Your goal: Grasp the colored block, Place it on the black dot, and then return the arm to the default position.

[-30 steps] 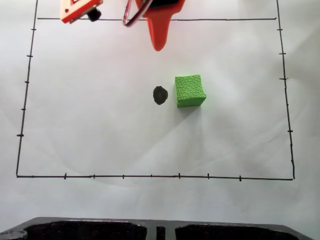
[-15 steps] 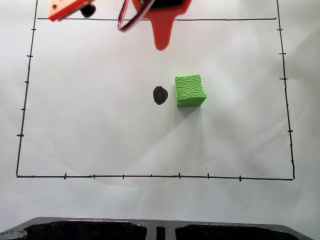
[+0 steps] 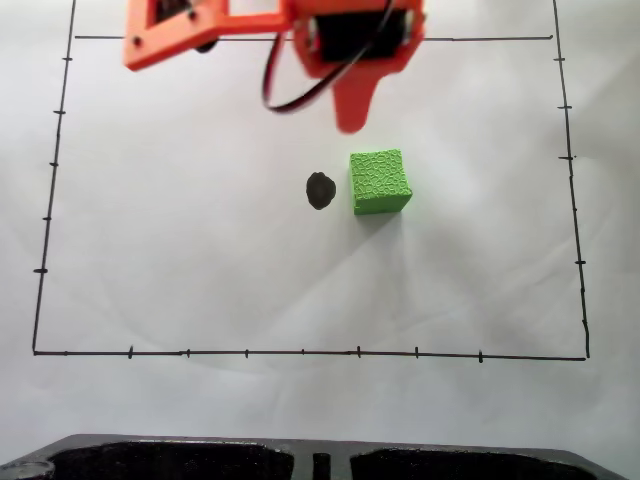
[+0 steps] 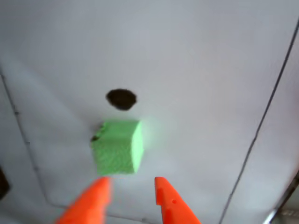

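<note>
The green cube (image 3: 380,182) sits on the white sheet, just right of the black dot (image 3: 320,190) and not touching it. In the fixed view the orange arm (image 3: 340,40) reaches in from the top edge, its pointed finger (image 3: 352,115) hanging a little above and left of the cube. The wrist view shows the cube (image 4: 117,147) with the dot (image 4: 121,99) just beyond it. My gripper (image 4: 131,189) is open at the bottom edge, its two orange tips short of the cube and nothing between them.
A thin black border line (image 3: 300,352) with tick marks frames the work area on the white sheet. A dark moulded object (image 3: 200,460) runs along the bottom edge of the fixed view. An orange bracket (image 3: 160,45) sticks out left of the arm.
The arm has come further into the fixed view, down and to the right, bringing its fingertip closer to the cube. Cube and dot have not moved.
</note>
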Robot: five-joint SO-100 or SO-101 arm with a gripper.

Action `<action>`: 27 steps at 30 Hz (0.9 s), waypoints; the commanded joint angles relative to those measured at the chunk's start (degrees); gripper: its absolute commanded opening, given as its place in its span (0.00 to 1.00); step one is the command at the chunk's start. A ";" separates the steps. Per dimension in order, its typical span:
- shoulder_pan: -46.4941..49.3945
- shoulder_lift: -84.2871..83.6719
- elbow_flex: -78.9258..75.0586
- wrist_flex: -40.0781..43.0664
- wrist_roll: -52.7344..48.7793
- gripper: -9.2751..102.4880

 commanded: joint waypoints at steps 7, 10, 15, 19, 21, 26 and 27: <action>-0.26 -1.14 -4.92 4.04 4.13 0.41; -0.26 -1.67 -4.92 4.57 4.48 0.43; 0.00 -5.36 -5.36 3.60 3.96 0.43; -0.70 -9.05 -6.50 2.90 2.02 0.42; -0.79 -10.72 -7.56 2.81 1.49 0.42; -1.49 -14.77 -10.37 2.55 -0.44 0.42; -1.76 -15.47 -10.55 2.37 -0.88 0.42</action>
